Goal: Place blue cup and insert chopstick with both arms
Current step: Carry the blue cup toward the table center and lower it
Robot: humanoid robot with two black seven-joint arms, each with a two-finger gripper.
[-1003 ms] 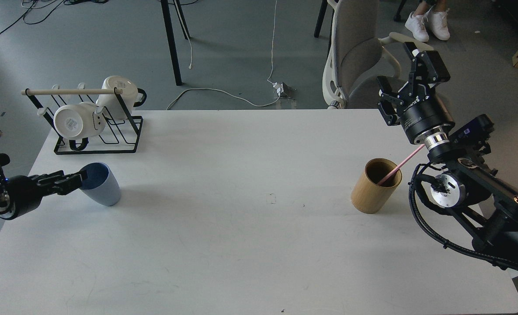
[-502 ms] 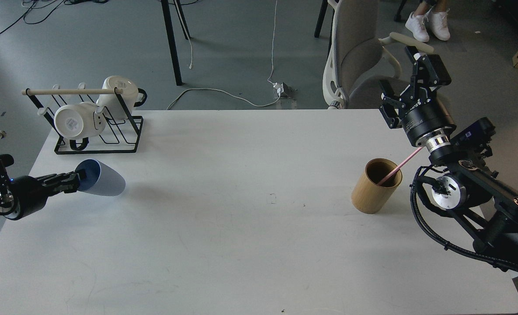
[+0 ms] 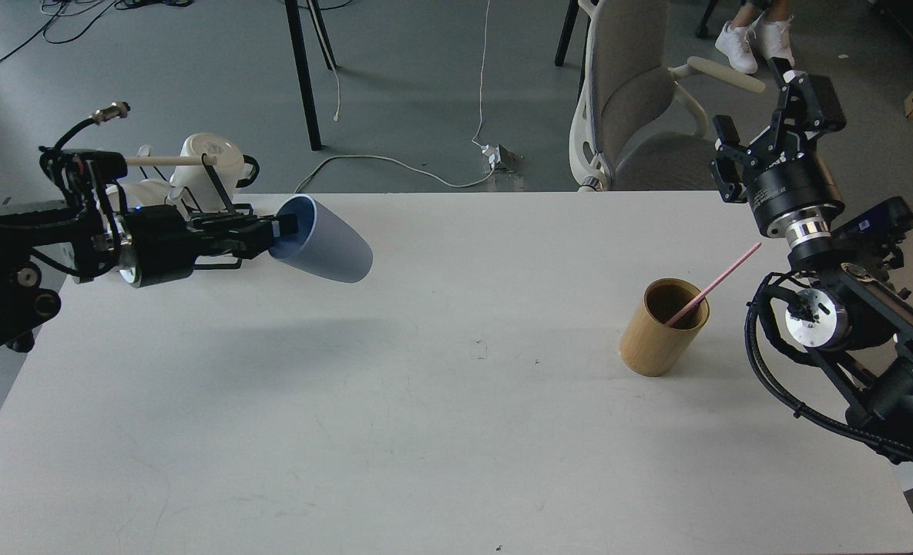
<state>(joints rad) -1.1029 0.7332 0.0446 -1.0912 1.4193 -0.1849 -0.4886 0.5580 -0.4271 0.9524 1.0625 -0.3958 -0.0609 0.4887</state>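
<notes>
left gripper (image 3: 275, 230): fingers pinching the rim of the blue cup (image 3: 322, 249), held on its side above the white table (image 3: 425, 432), mouth toward the arm. right gripper (image 3: 772, 127): fingers spread, holding nothing, raised beyond the table's far right edge. pink chopstick (image 3: 714, 284): leaning in the bamboo holder (image 3: 660, 327). wire rack (image 3: 217, 196) with white mugs (image 3: 208, 158): behind the left arm.

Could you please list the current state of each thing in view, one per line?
blue cup: lifted off the table, tipped on its side, rim gripped.
left pincer: shut on the cup's rim.
right pincer: open, empty, raised beyond the table edge.
chopstick: leaning in the bamboo holder, upper end sticking out.
bamboo holder: upright on the table.
white mugs: resting on the wire rack, partly hidden by the left arm.
</notes>
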